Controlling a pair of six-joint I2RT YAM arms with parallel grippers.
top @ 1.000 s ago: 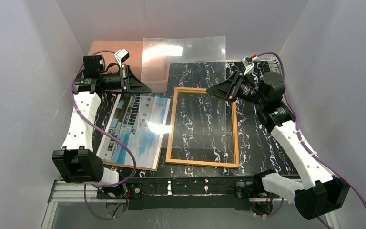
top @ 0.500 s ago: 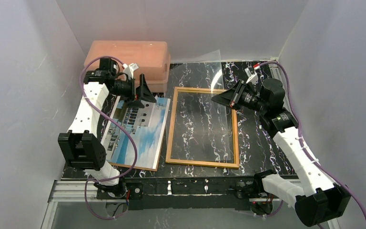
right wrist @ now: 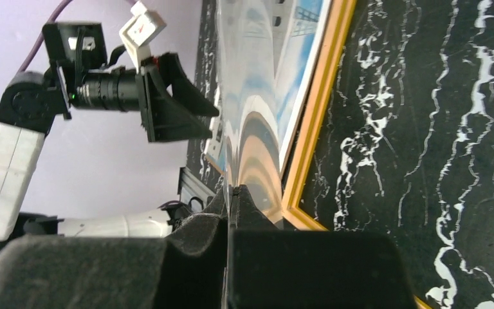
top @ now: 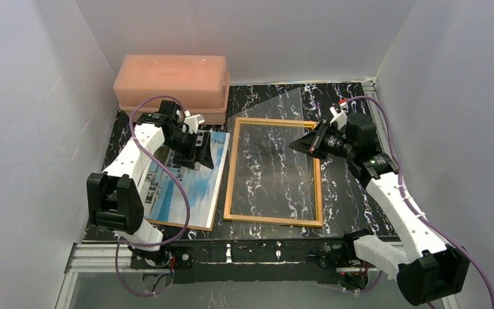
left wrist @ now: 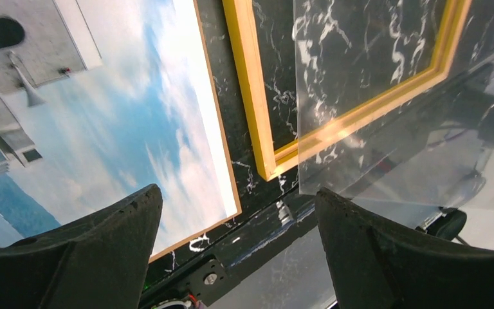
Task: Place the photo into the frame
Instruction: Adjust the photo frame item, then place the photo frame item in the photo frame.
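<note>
Photo (top: pixel 180 183) is noted not yet inserted, laid face up just left of the frame (top: pixel 232 174); left gripper (top: pixel 202 154) is held spread above it, right gripper (top: pixel 296 145) clamped on a clear sheet (top: pixel 283 106) tilted over the frame.

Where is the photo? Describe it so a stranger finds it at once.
Start at the black marble table and find the yellow frame lying in its middle. The photo lies flat just left of it, in front of the pink box. It alone carries a picture: blue cloudy sky and a white building.
</note>
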